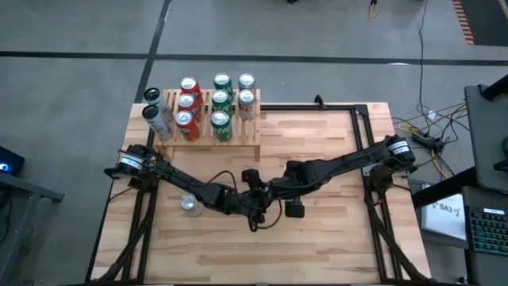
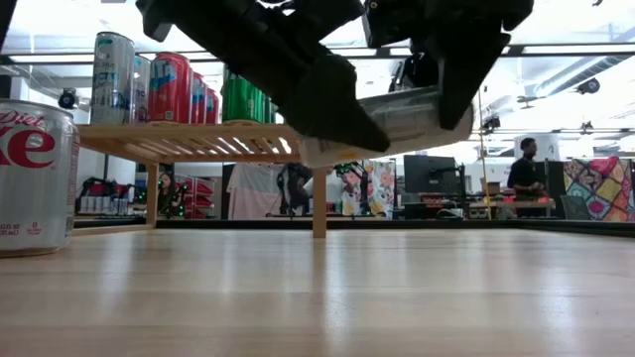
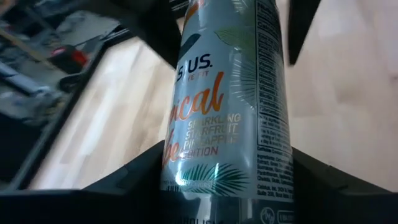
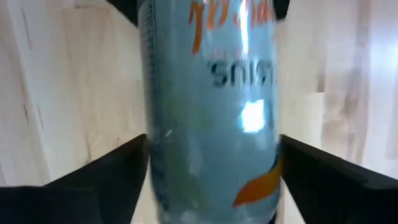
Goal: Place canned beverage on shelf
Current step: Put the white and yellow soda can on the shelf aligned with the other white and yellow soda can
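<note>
A: Claws met mid-surface. Left claw (image 1: 252,208) sat closed and right claw (image 1: 268,193) was opening around one pale blue can (image 3: 230,106), lifted clear of the surface (image 1: 333,238) and lying on its side.

B: Only left gripping? Sure of that?

A: Each wrist view showed the can filling the space between that arm's own fingers, but only the left ones pressed on it. Low view had it hanging sideways between the two arms. Looked like a handover; which claw was to keep it, could not tell.

B: Shelf status?

A: Shelf (image 1: 246,143) stood at the far left, well apart from the held can. Red cans (image 1: 187,111) and green cans (image 1: 221,102) stood upright on it in rows, two silver ones (image 1: 245,91) beside them. Near right part of the slats looked bare.

B: Anything else?

A: Two tall cans (image 1: 158,116) stood on the left end of the shelf. One silver can (image 1: 190,204) stood upright on the surface near the left arm.
</note>
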`<move>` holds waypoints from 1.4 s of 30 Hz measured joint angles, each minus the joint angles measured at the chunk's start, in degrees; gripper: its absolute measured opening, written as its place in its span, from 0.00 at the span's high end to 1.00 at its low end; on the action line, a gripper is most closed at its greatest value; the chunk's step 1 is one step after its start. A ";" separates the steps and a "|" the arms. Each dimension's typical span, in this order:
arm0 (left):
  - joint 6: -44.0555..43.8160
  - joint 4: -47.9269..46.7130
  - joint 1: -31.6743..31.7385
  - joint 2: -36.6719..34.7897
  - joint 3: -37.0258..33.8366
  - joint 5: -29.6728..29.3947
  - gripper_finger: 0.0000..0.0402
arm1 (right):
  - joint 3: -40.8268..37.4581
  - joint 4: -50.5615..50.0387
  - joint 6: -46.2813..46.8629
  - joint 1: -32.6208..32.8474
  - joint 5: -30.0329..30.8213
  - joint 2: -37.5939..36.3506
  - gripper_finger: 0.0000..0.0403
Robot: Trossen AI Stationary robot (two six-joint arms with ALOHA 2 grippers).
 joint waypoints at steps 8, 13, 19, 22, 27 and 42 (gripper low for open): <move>-0.41 -3.42 -2.60 -5.44 -2.16 -7.29 0.42 | 0.02 -0.11 1.35 0.02 1.05 -7.17 0.11; 0.20 -3.26 -5.84 -12.43 -4.98 -11.22 0.42 | 0.02 4.17 0.60 0.04 5.73 -14.57 0.11; 2.78 -3.40 -9.64 -21.53 -8.02 -16.60 0.42 | -2.18 20.85 -8.40 0.04 7.39 -22.97 0.11; 3.50 -3.15 -11.78 -26.57 -8.95 -18.70 0.42 | -6.26 33.02 -14.75 0.17 7.43 -26.15 0.10; 6.64 -0.95 -15.77 -32.92 -10.00 -18.96 0.42 | -16.46 55.29 -22.93 0.17 7.33 -27.63 0.10; 23.44 53.72 -20.05 -37.83 -32.27 -10.60 0.42 | -21.46 96.12 -29.18 0.66 3.92 -10.01 0.10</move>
